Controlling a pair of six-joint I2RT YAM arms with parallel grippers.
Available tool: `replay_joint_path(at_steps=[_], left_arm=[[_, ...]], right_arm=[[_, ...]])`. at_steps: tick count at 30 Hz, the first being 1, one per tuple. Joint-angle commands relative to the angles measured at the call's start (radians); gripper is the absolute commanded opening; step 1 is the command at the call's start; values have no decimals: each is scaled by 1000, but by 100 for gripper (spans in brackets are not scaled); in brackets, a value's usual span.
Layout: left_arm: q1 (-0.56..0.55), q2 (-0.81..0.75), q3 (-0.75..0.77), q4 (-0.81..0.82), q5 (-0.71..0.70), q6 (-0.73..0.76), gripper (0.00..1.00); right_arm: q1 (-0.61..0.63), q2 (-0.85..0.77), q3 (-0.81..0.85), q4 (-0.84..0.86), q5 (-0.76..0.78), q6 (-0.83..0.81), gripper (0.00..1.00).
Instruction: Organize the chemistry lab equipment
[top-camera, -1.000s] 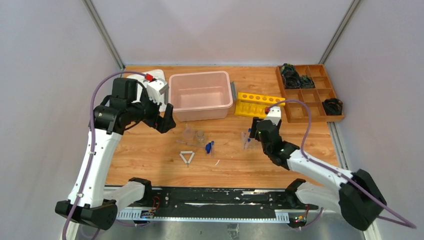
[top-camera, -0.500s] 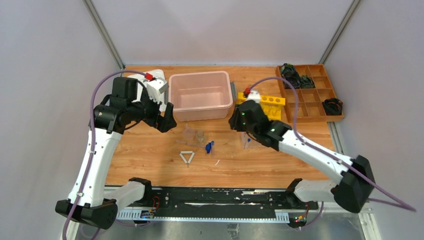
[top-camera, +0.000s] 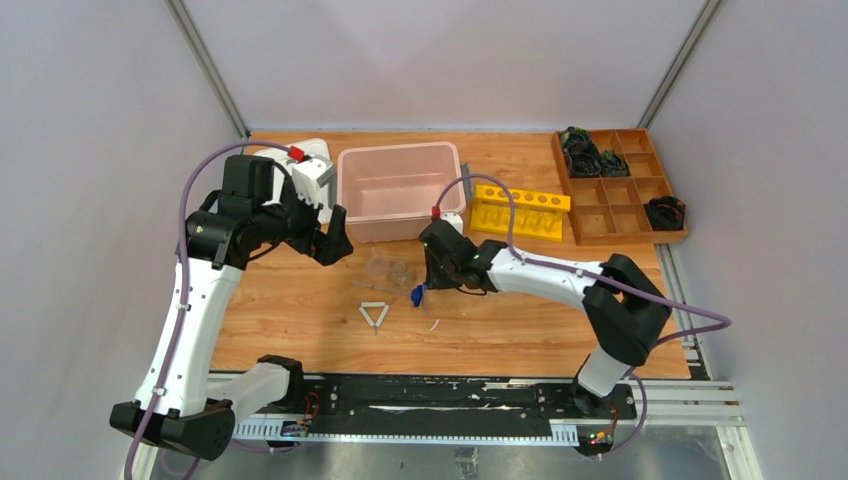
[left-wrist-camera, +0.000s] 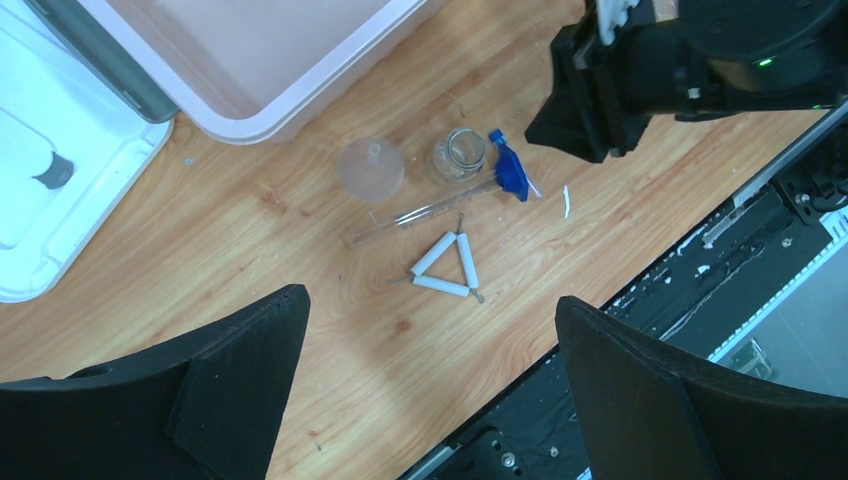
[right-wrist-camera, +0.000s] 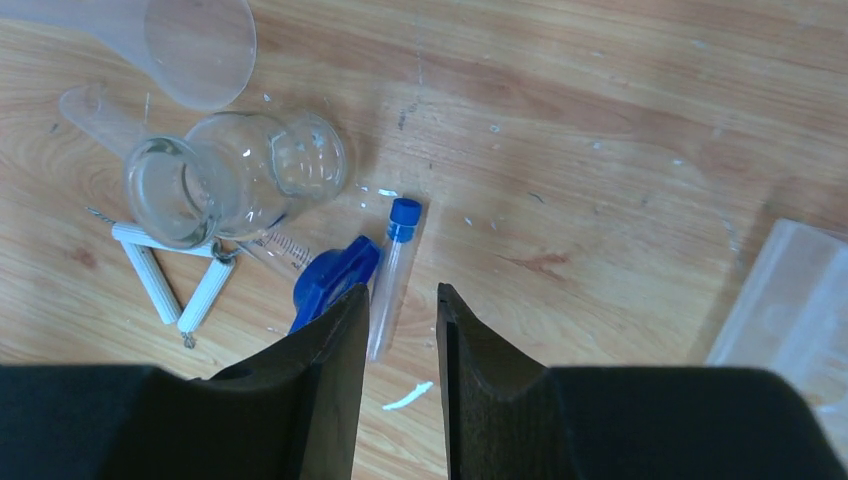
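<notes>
The lab items lie in a cluster mid-table: a small glass flask (top-camera: 400, 272) (right-wrist-camera: 235, 175) standing upright, a clear funnel-like piece (left-wrist-camera: 371, 168), a thin glass rod (left-wrist-camera: 410, 213), a white triangle frame (top-camera: 374, 314) (left-wrist-camera: 447, 268) and a clear tube with a blue cap (right-wrist-camera: 392, 275) beside a blue plastic piece (right-wrist-camera: 330, 275). My right gripper (top-camera: 428, 280) (right-wrist-camera: 402, 290) hovers just over the capped tube's lower end, jaws a narrow gap apart with nothing between them. My left gripper (top-camera: 333, 243) (left-wrist-camera: 428, 300) hangs wide open above the table, left of the cluster.
A pink bin (top-camera: 400, 190) stands behind the cluster, a yellow tube rack (top-camera: 520, 210) to its right, a wooden compartment tray (top-camera: 620, 185) at the back right. A white tray (top-camera: 300, 165) sits at the back left. A clear plastic piece (right-wrist-camera: 790, 290) lies right of my right gripper.
My right arm has swung left from the table's right side to over the cluster, and its jaws have narrowed. The left arm has not moved.
</notes>
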Motion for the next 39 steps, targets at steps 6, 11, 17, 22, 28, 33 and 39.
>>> replay_joint_path(at_steps=[6,11,17,22,28,33,39], left_arm=[[0,-14,22,3,9,-7,100],[0,-18,21,4,7,-5,100],[0,-19,16,4,6,-2,100],[0,-19,17,4,9,-2,100],[0,-18,28,4,28,-10,100],[0,-14,27,4,59,1,100],[0,-26,30,5,114,10,100]], right_arm=[[61,166,111,-2,1,20,35],[74,218,154,-33,37,18,35],[79,260,164,-91,101,11,34],[81,287,135,-109,118,13,34],[80,256,103,-141,166,23,21],[49,167,103,-179,158,20,0],[14,-24,182,-215,108,-1,0]])
